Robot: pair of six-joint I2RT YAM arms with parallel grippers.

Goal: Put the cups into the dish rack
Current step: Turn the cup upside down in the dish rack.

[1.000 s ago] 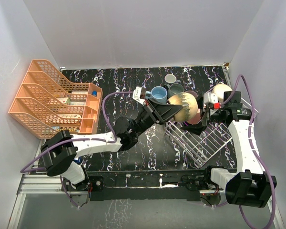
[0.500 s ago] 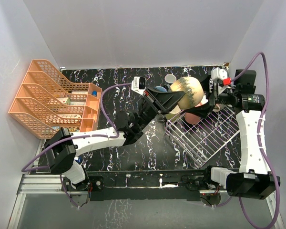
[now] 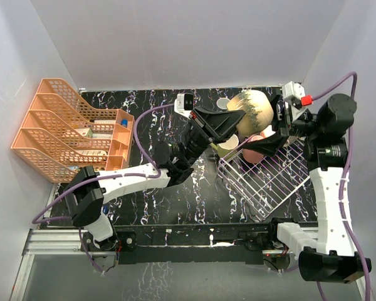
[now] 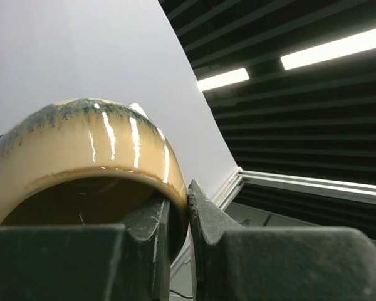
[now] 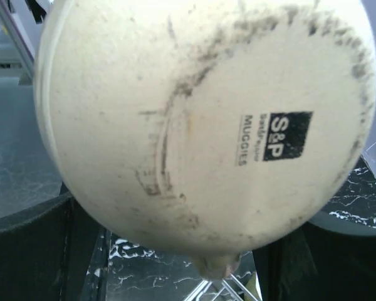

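One mug (image 3: 252,108) hung high over the far corner of the rack (image 3: 277,183); your left gripper (image 3: 235,119) held it by the rim alone, fingers (image 4: 203,222) clamped inside and out; so thin a pinch could have let the heavy body swing, slip and drop onto the wire. Your left arm stretched long and raised across the table; your right arm stood tall, its gripper (image 3: 274,135) spread wide either side of the mug's base; contact I could not tell.
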